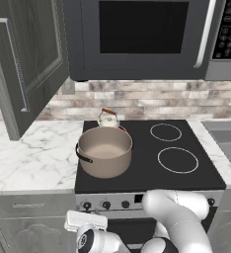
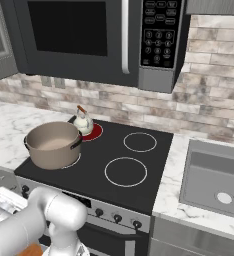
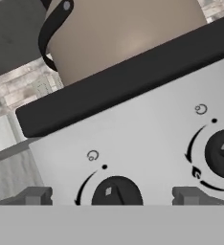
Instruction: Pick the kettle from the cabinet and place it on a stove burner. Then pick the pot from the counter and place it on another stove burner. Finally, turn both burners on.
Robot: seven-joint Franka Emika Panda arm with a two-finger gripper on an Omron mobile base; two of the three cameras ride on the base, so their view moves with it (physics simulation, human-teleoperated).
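From the left base view, the pot (image 1: 105,150) sits on the front-left burner and the kettle (image 1: 108,119) on the rear-left one, so only the knobs remain.

From the right base view, the burner under the kettle (image 2: 93,132) glows red (seemingly on already); the pot's (image 2: 54,144) does not.

In the hand view, the gripper (image 3: 111,195) is spread wide around one knob (image 3: 115,191), not touching it. A second knob (image 3: 223,153) sits close by; closing off-centre could slip, or turn the wrong burner.
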